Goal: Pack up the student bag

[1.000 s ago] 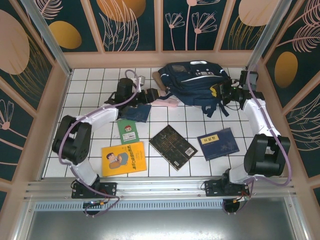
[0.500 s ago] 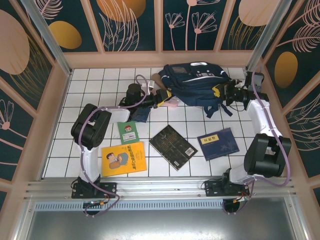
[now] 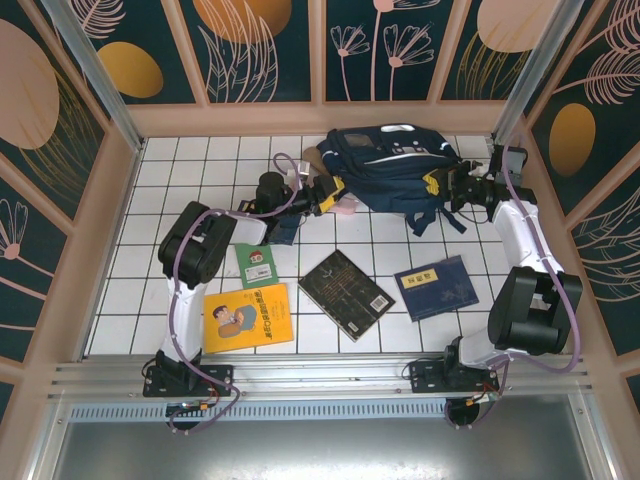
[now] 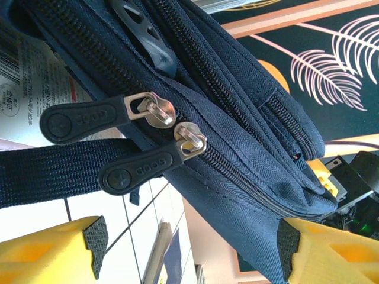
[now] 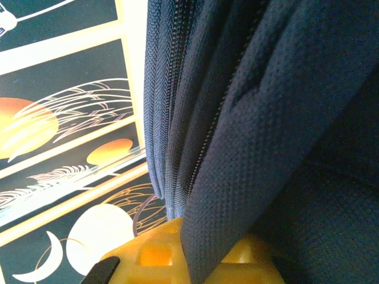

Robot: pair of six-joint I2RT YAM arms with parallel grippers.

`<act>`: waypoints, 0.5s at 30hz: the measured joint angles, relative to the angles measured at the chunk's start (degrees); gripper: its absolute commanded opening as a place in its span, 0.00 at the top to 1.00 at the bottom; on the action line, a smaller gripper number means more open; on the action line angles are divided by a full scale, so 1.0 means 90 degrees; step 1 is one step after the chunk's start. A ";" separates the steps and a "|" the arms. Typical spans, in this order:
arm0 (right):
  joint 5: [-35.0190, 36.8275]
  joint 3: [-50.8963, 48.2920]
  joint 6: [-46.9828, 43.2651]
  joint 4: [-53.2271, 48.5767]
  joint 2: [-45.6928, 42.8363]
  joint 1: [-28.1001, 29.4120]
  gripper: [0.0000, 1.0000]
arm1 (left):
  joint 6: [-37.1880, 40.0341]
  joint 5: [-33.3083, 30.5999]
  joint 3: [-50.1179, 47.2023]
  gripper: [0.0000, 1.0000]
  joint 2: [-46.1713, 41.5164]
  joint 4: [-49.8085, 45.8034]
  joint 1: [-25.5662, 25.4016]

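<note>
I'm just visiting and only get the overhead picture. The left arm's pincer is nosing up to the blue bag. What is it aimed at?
Observer: The left pincer stands open, facing the student bag, with two zipper pulls right ahead of it.
Operator: Is that pocket undone?
Observer: No. The two sliders sit almost touching, and the zip either side of them looks closed.
Operator: And the arm on the right?
Observer: The right pincer is shut. Its own camera shows navy mesh fabric running down against its yellow finger, so it seems to pinch the bag.
</note>
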 measured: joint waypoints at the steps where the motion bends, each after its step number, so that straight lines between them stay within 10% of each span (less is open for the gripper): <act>1: -0.0002 -0.0005 0.0002 0.0007 0.0000 0.0000 1.00 | -0.0024 -0.0002 0.0027 0.23 0.0022 0.0005 0.0000; 15: -0.0044 -0.0248 0.0172 0.0284 -0.0153 0.0000 1.00 | -0.0413 -0.0129 0.0821 0.33 0.0542 0.0141 0.0000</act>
